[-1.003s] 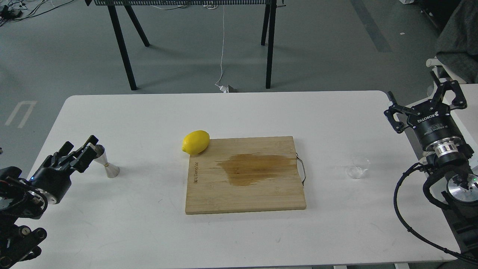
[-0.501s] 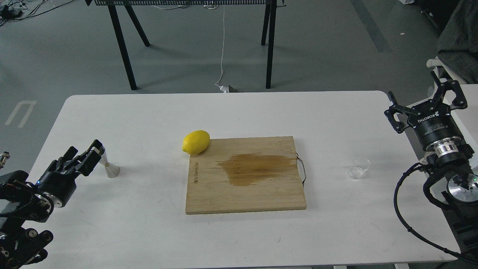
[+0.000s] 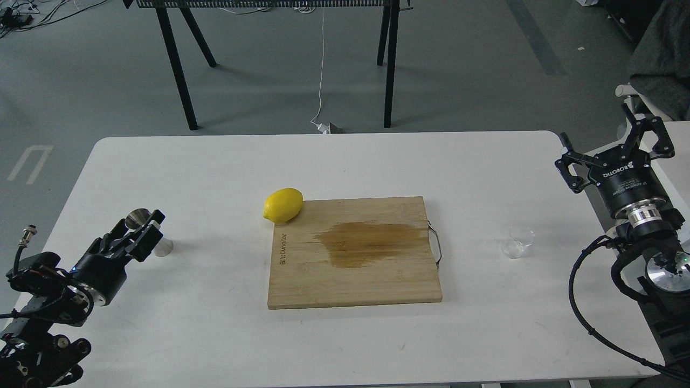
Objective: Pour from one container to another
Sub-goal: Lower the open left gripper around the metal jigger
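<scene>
The steel jigger (image 3: 162,247) stands upright near the table's left edge; its top cup shows above my left gripper (image 3: 141,222) and its waist is hidden behind a finger (image 3: 151,233). The left gripper's jaws stand apart on either side of the jigger's upper half, and no clear grip shows. Far to the right, the small clear glass cup (image 3: 516,242) sits upright on the table, just past the board's metal handle. My right gripper (image 3: 593,123) is held open above the table's right edge, well behind and to the right of the cup, holding nothing.
A wooden cutting board (image 3: 353,280) with a dark wet stain lies in the middle of the white table (image 3: 345,161). A yellow lemon (image 3: 282,205) rests at the board's back left corner. Black table legs stand on the floor beyond.
My left gripper has moved right and forward until its fingers sit around the jigger. The jigger, the cup and the right arm have stayed in place.
</scene>
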Motion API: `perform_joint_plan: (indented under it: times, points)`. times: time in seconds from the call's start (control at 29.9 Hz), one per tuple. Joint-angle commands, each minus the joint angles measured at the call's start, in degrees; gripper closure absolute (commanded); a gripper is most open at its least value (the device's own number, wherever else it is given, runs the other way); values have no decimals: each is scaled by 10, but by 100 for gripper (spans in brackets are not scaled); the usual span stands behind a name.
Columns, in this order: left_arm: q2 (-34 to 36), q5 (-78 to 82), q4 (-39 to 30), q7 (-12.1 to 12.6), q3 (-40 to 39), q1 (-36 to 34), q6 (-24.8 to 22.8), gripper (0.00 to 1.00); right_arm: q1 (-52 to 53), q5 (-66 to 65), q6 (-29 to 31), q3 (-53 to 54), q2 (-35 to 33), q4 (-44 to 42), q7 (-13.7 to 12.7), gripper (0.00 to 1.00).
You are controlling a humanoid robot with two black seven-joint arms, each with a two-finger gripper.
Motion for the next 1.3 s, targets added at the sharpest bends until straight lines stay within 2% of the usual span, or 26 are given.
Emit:
perform_joint_plan:
  times: [0.0,0.8,1.07,1.27]
  points:
    - [0,-1,1,0,-1,2,0,0,0,0,0,0,0,0,0,1]
    - [-2,-3,9,0,0,5,0,0,-9,0,0,2,0,0,0,1]
    - [-31,-4,64,0,1,2,0,0,-10,0,0,2,-4,0,0,1]
    - [-34,-7,70,0,1,1,0,0,-10,0,0,2,-4,0,0,1]
